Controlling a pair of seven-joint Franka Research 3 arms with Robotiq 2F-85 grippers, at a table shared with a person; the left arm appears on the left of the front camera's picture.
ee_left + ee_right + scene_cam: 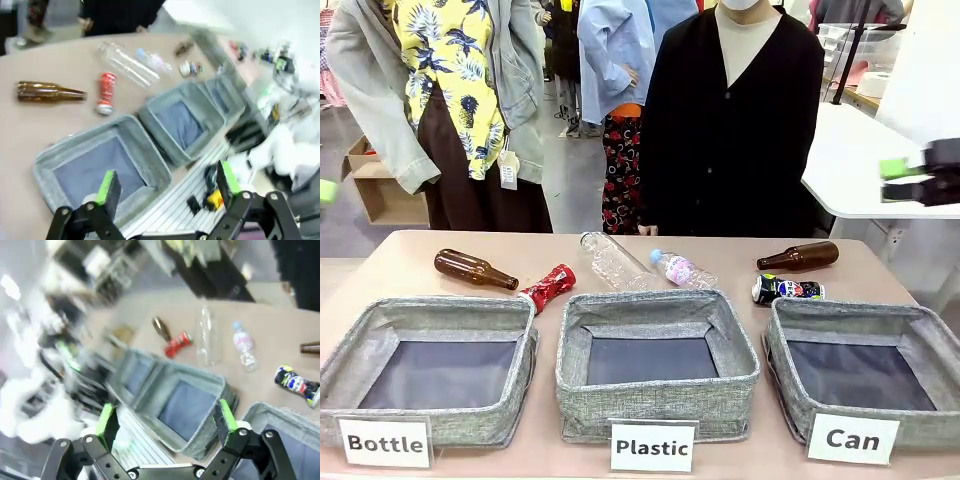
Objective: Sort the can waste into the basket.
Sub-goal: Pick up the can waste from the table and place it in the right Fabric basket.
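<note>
Nearest, along the front edge of the table (pixel 405 258): Can card (pixel 853 438), propped against basket (pixel 780 362), rightmost of three, with nothing inside yet. Just beyond its far left corner, close to the rim, dark can (pixel 787 290) on its side. Well apart, over by the far right corner of Bottle bin (pixel 350 350), crushed red can (pixel 549 288), near a brown bottle (pixel 474 269). Step in hand, by the look of it: approach, with neither can picked. Next move probably calls for lowering right gripper (pixel 910 178) over dark can, pads either side of its round body, then a short carry into basket. Red can likely falls to left gripper (pixel 167 184). Both up off the table, jaws spread wide, pads bare, gripping and touching nothing.
</note>
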